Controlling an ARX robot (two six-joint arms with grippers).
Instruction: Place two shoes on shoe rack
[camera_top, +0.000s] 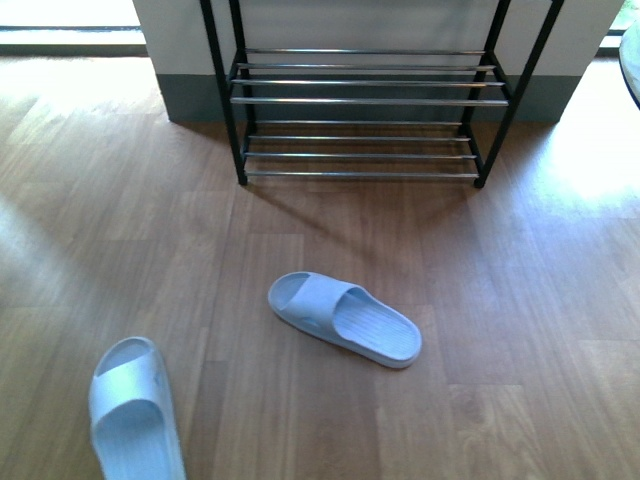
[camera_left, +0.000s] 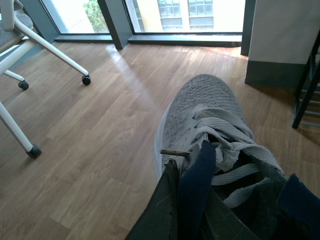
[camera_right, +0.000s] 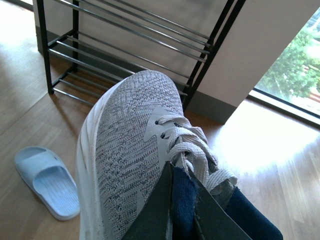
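Observation:
My left gripper (camera_left: 192, 175) is shut on the dark navy tongue of a grey knit sneaker (camera_left: 200, 107), whose toe points away over the wood floor. In the right wrist view, my right gripper (camera_right: 181, 182) is shut on the navy tongue of the other grey knit sneaker (camera_right: 130, 135). Its toe points toward the shoe rack (camera_right: 135, 35). The rack (camera_top: 365, 100) stands against the wall in the front view, its chrome bar shelves bare. Neither arm nor the left sneaker shows in the front view. A black post of the rack (camera_left: 307, 90) shows in the left wrist view.
Two pale blue slippers lie on the floor before the rack, one in the middle (camera_top: 345, 318) and one at the near left (camera_top: 132, 410). The middle slipper (camera_right: 47, 182) also shows beside the right sneaker. White chair legs on castors (camera_left: 30, 45) stand off to the left arm's side.

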